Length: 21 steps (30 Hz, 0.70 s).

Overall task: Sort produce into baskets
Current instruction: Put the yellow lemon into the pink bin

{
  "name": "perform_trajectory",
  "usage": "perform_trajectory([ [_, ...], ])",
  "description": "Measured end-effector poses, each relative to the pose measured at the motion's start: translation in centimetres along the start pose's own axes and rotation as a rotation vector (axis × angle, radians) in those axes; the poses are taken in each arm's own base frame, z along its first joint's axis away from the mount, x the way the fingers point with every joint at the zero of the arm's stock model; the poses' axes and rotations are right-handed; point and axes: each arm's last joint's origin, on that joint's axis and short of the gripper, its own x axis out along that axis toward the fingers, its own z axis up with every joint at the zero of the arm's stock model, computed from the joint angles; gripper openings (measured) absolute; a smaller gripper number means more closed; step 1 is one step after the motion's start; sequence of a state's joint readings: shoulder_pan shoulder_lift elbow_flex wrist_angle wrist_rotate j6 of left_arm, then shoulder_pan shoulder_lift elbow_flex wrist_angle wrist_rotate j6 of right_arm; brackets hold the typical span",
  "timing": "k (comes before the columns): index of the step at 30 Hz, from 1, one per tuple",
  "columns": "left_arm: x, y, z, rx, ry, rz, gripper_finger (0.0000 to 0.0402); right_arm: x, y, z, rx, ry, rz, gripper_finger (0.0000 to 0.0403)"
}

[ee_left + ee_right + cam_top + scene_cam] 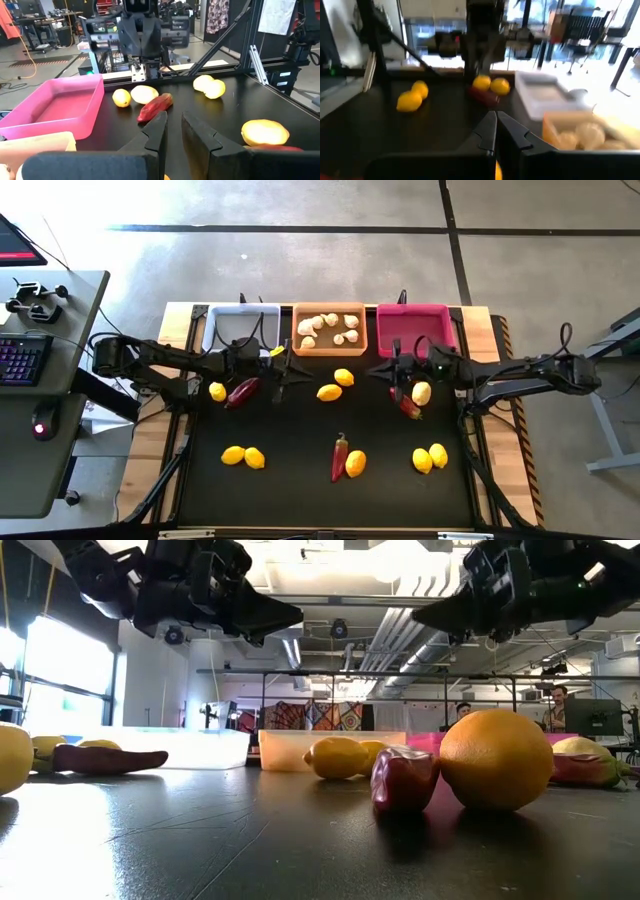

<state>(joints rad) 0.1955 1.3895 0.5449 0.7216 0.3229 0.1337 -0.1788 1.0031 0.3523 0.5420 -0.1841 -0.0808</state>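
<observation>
Both arms are hanging over the middle of the mat, just in front of the three baskets, and neither is carrying anything that I can see. The left gripper is showing a narrow gap between its fingers with nothing in it; the right gripper is pinched fully closed and empty. Garlic bulbs are sitting in the orange basket, while the white basket and the pink basket look bare. Lemons and chili peppers are lying scattered on the mat. I'd say they're between picks; next each needs to open, drop over a piece and close.
</observation>
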Motion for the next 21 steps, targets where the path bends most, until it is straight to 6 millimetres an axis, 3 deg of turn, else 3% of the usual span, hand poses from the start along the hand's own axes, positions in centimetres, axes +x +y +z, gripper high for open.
perform_trajectory([
  [6,0.0,0.0,0.0,-0.001,0.001,0.0,0.0042,0.4,0.3,0.1,0.074,0.185,0.028,0.0],
  [11,0.0,0.0,0.0,0.007,0.004,0.0,0.0042,1.4,1.1,0.1,0.081,0.233,0.072,0.0],
  [21,0.0,0.0,0.0,0.024,0.005,0.011,0.0042,5.7,0.9,-0.6,0.028,0.339,0.056,0.0],
])
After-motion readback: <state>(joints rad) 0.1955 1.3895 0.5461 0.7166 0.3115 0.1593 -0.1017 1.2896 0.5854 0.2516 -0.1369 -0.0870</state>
